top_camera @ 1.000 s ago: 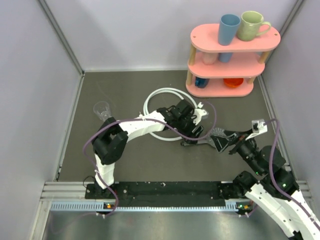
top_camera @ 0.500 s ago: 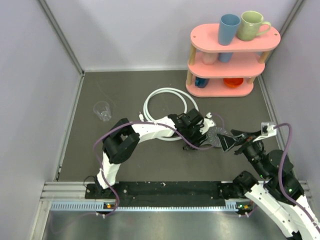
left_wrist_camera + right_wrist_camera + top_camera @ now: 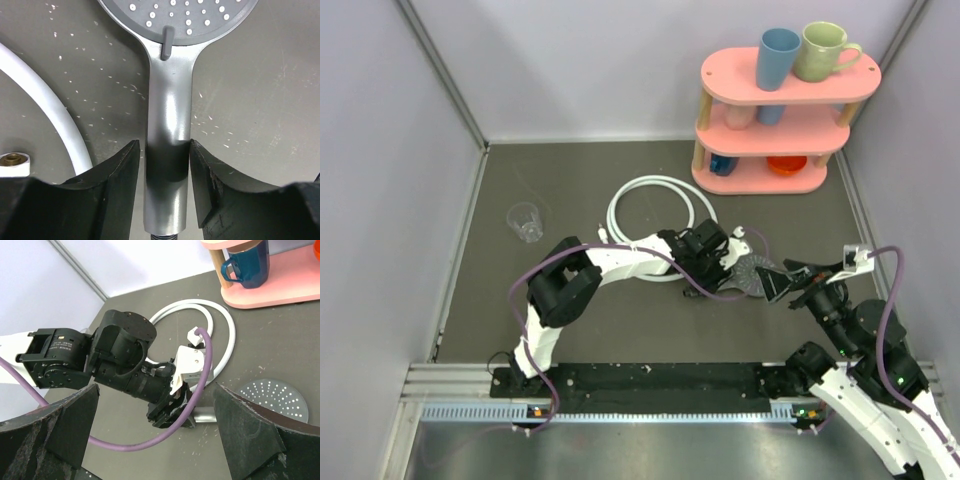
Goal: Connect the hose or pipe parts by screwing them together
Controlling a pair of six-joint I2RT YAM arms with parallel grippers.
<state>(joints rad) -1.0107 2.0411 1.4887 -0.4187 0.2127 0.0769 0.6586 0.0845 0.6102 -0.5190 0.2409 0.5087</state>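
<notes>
Left hand tighter around shower head

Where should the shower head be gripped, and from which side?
Grip the shower head by its straight handle, coming from above with the fingers across its width. It lies flat on the table, face up, so only the handle's two long sides are free. The round face looks too wide for the jaws. The left gripper straddles the handle in just this way.
</notes>
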